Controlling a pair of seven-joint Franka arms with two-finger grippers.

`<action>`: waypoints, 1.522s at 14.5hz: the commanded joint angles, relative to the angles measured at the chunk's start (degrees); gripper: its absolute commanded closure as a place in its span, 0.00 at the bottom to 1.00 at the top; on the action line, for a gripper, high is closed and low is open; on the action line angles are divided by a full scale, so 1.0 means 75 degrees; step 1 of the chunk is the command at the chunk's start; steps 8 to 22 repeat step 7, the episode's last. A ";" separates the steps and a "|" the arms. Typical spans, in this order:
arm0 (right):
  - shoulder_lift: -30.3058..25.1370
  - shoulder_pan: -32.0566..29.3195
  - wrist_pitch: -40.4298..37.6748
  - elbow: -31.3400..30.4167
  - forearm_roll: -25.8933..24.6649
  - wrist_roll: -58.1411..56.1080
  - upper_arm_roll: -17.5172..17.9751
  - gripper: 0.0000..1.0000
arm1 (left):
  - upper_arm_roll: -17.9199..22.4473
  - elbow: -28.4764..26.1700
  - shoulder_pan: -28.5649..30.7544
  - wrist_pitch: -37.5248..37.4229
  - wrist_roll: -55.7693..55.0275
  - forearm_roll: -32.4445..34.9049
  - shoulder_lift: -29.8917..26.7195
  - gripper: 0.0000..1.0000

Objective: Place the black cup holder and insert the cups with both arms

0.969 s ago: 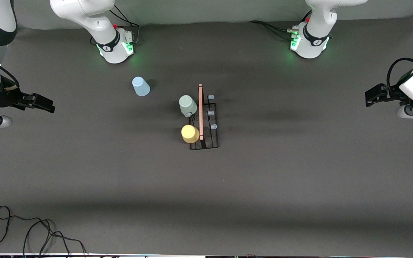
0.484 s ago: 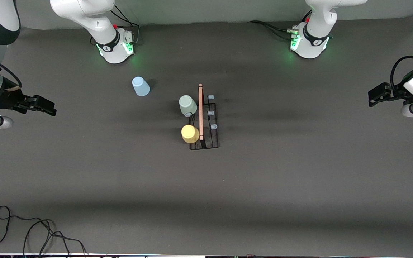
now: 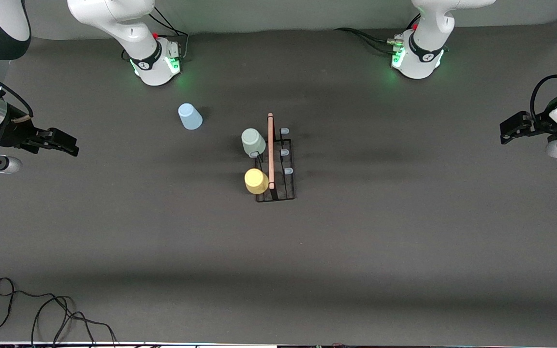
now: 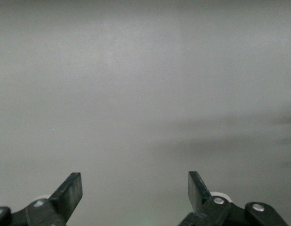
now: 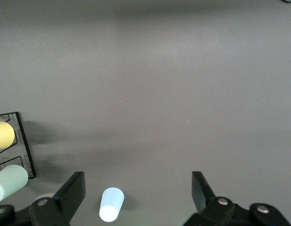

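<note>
The black cup holder (image 3: 283,183) stands mid-table, its wooden rod handle (image 3: 271,150) along the top. A pale green cup (image 3: 253,141) and a yellow cup (image 3: 256,181) sit on pegs on the side toward the right arm's end; both also show in the right wrist view, green cup (image 5: 10,181) and yellow cup (image 5: 3,135). Three blue-capped pegs (image 3: 284,152) are bare. A light blue cup (image 3: 189,116) stands alone, farther from the front camera; the right wrist view shows this cup (image 5: 111,204) too. My right gripper (image 3: 63,141) is open and empty at its table end. My left gripper (image 3: 511,128) is open and empty at the other end.
The two green-lit arm bases (image 3: 155,63) (image 3: 416,58) stand along the table edge farthest from the front camera. A loose black cable (image 3: 41,314) lies near the front corner at the right arm's end. The left wrist view holds only bare grey table (image 4: 145,94).
Both arms have drifted slightly: the right gripper a little toward the table's middle, the left gripper a little outward and up. Cups and holder have not moved.
</note>
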 commanded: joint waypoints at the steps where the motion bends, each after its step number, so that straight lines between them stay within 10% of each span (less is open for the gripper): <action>1: -0.0050 0.0034 0.0065 -0.0041 -0.0115 -0.0135 -0.0020 0.00 | -0.0024 0.0091 -0.0083 -0.0178 -0.0063 0.0098 -0.0059 0.00; 22: -0.0049 0.0034 0.0112 -0.0029 -0.0080 -0.0135 -0.0020 0.00 | -0.0024 0.0067 -0.0071 -0.0120 -0.0028 0.0098 -0.0012 0.00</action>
